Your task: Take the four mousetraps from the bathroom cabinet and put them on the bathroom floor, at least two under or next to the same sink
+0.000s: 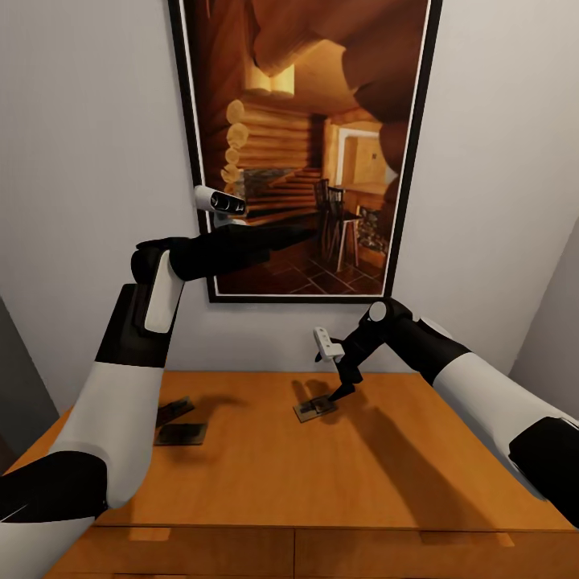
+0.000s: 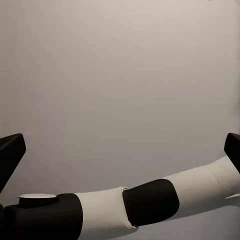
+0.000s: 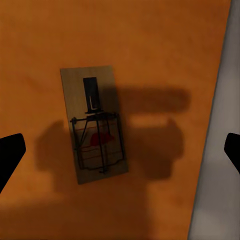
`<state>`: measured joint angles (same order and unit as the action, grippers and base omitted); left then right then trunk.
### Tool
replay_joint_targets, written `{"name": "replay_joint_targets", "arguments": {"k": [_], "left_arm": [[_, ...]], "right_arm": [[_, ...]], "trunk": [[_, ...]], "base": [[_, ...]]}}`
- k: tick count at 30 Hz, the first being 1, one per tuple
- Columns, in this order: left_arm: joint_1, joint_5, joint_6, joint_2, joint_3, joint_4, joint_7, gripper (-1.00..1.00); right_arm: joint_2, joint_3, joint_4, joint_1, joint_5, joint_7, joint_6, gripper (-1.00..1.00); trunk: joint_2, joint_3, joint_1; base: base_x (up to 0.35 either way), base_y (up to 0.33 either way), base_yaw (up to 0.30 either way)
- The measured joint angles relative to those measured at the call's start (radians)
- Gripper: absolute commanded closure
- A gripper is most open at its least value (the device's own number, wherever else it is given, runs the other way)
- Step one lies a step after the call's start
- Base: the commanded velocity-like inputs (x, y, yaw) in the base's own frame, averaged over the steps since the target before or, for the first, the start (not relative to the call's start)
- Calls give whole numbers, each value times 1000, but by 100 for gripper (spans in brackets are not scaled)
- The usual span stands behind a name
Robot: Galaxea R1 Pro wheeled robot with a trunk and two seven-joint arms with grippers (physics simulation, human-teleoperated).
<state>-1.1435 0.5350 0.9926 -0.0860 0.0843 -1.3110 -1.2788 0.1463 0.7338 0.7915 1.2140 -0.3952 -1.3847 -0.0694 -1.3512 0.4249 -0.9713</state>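
Clearly, little was done: the mousetrap (image 1: pixel 314 408) I was after lay flat on the cabinet (image 1: pixel 265 482) top, near its back edge, with two other traps (image 1: pixel 178 424) overlapping near the left edge. I could not spot a fourth. My right gripper (image 1: pixel 344 392) hung just over the trap, fingers (image 3: pixel 11 155) spread wide and empty. My left gripper (image 1: pixel 285 234) was raised before the framed picture (image 1: pixel 305 145), fingers parted, holding nothing. By my reckoning, every trap awaited carrying to the floor.

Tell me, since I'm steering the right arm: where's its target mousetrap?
In the head view, the mousetrap lies on the cabinet top, right of centre, directly beneath the right gripper.
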Motion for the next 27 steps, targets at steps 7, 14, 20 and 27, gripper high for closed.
{"name": "replay_joint_targets", "arguments": {"k": [7, 14, 20, 27], "left_arm": [[0, 0, 1, 0, 0, 0, 0, -100], [-28, 28, 4, 20, 28, 11, 28, -100], [-6, 18, 5, 36, 6, -20, 28, -100], [17, 10, 7, 44, -33, -36, -11, -100]], "right_arm": [[0, 0, -4, 0, 0, 0, 4, -100], [-28, -3, 22, -28, -29, -13, -21, -100], [-10, 5, 22, -21, -6, -9, -19, -100], [-12, 2, 13, -16, 33, -48, -36, -100]], "trunk": [[0, 0, 0], [0, 0, 0], [0, 0, 0], [0, 0, 0]], "base": [[0, 0, 0], [0, 0, 0], [0, 0, 0], [0, 0, 0]]}}
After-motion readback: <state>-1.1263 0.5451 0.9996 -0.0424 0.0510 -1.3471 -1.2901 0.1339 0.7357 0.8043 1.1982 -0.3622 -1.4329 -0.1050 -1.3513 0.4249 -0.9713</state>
